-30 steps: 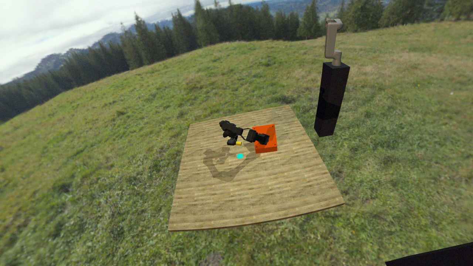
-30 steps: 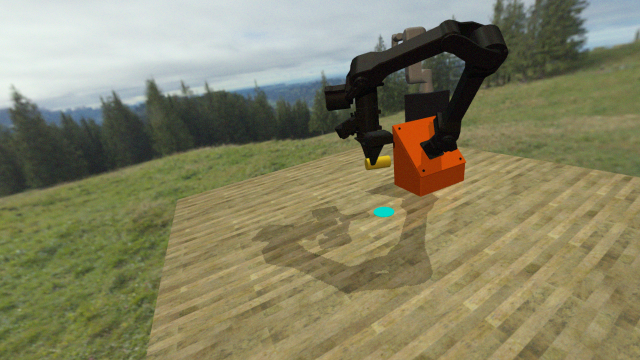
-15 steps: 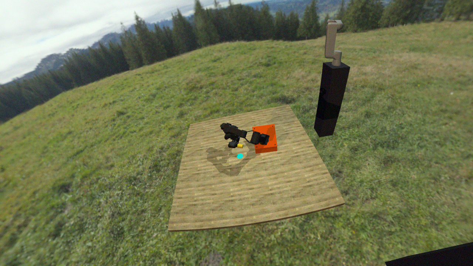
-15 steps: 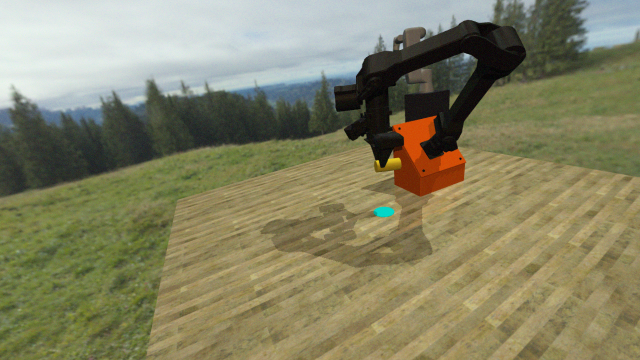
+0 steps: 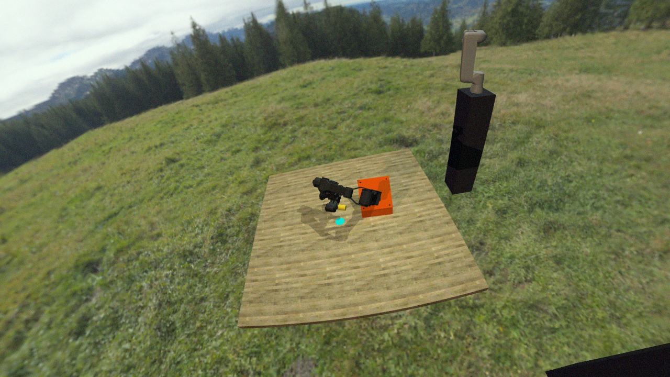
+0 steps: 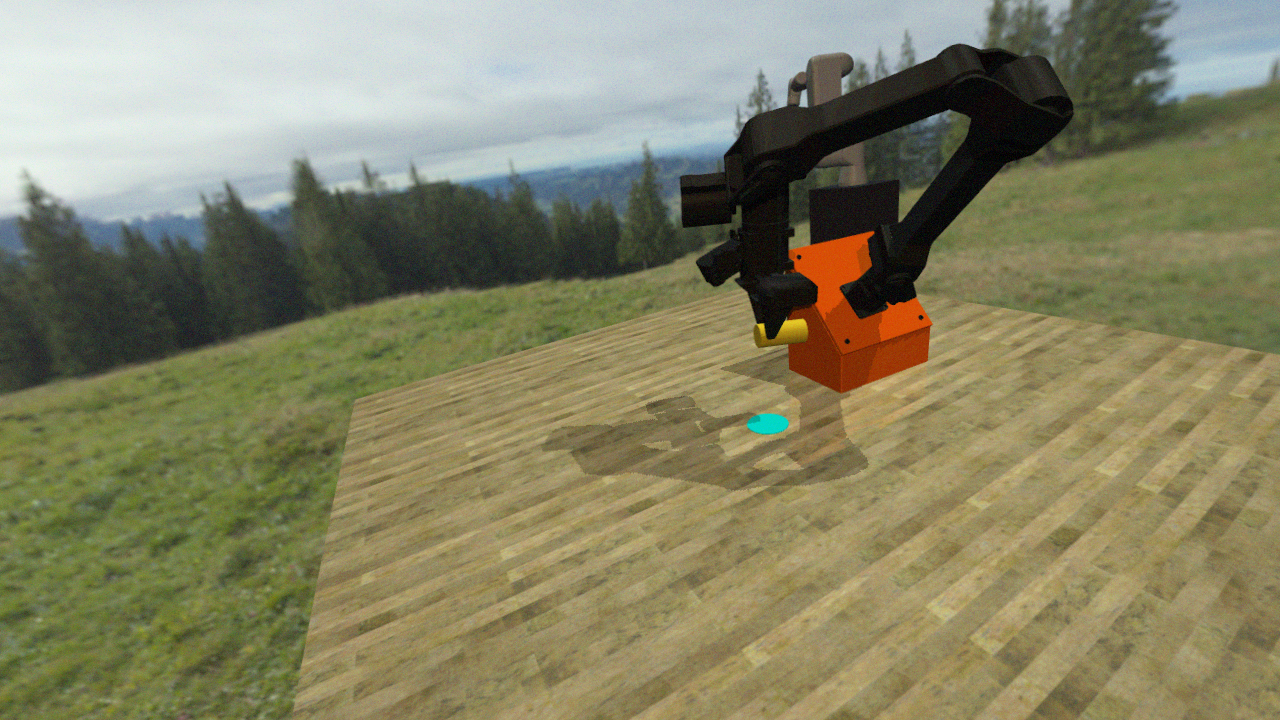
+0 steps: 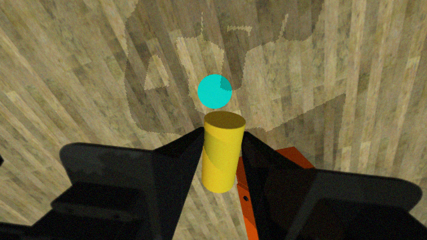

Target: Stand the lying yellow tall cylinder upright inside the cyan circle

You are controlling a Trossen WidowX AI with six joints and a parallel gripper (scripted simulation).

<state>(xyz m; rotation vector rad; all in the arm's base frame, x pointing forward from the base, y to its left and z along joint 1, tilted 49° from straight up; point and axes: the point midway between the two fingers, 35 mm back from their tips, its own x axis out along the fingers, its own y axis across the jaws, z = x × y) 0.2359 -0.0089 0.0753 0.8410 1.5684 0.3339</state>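
My gripper (image 6: 773, 324) (image 7: 223, 134) (image 5: 334, 205) is shut on the yellow tall cylinder (image 6: 781, 333) (image 7: 221, 153) (image 5: 342, 206) and holds it lying level in the air, well above the wooden table. The flat cyan circle (image 6: 768, 423) (image 7: 214, 91) (image 5: 339, 220) lies on the table below and a little in front of the cylinder. In the wrist view the cylinder's end points toward the circle and stops just short of it. The arm's shadow falls around the circle.
The arm's orange base block (image 6: 854, 326) (image 5: 377, 199) (image 7: 248, 197) stands just behind the cylinder. The wooden table (image 6: 805, 573) (image 5: 360, 276) sits on grass. A black post with a tan robot arm (image 5: 468, 135) stands off the table at the back right.
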